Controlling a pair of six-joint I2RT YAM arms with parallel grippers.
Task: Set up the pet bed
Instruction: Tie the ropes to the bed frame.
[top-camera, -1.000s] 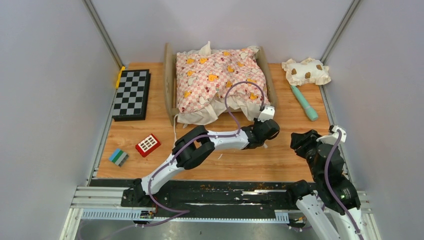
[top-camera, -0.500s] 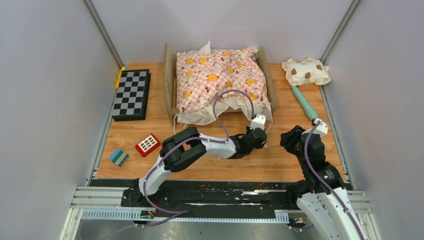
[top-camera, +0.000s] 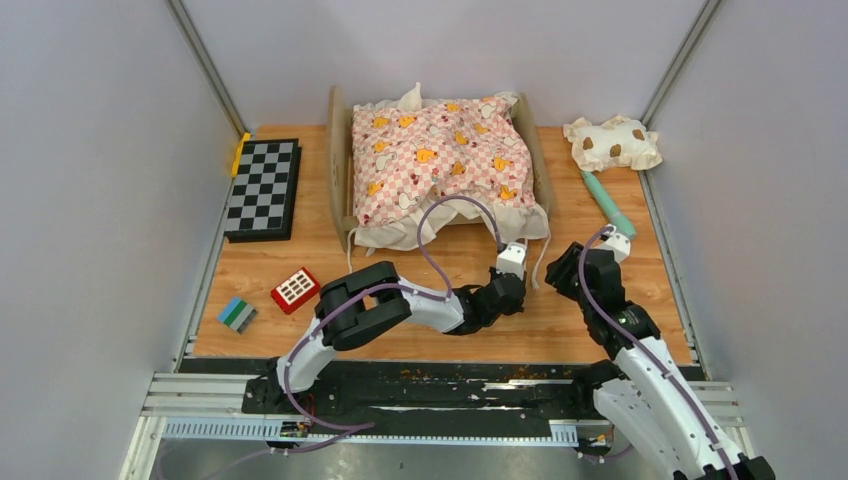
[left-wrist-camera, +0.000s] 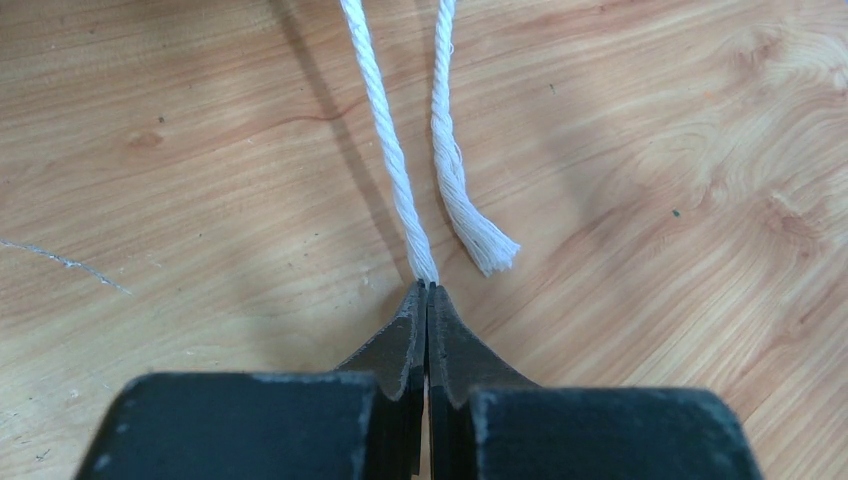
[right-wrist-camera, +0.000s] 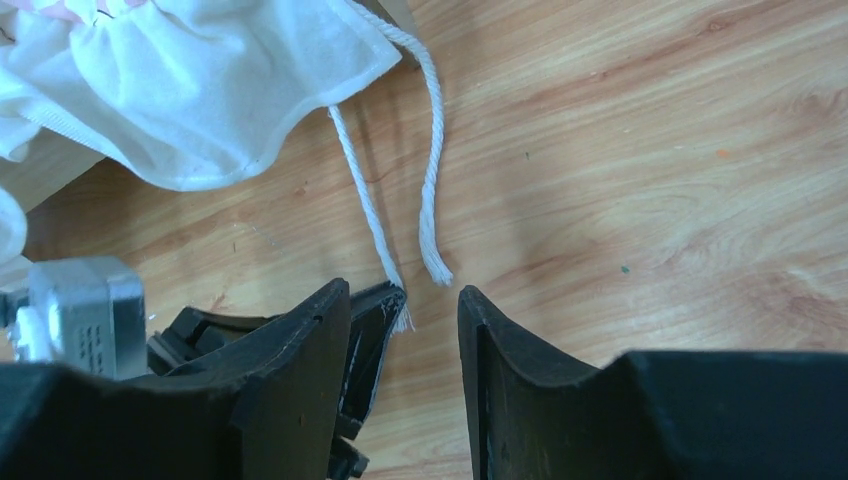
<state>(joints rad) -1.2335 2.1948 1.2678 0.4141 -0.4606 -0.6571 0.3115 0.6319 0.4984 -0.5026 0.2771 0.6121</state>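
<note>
The pet bed, a light-wood frame, stands at the back centre with the pink checkered cushion lying in it. Two white cords trail from the cushion's white ruffle onto the table. My left gripper is shut on the end of one cord, low over the wood in front of the bed. The other cord lies loose beside it with a frayed end. My right gripper is open just right of the left gripper's fingers, with the loose cord end ahead of its gap.
A cream brown-spotted pillow and a teal stick lie at the back right. A checkerboard sits at the back left. Near the front left are a red block and a small green-blue block.
My left gripper has drawn back from the bed toward the near edge, still shut on the cord. My right arm has come down and slightly left, close to the left gripper.
</note>
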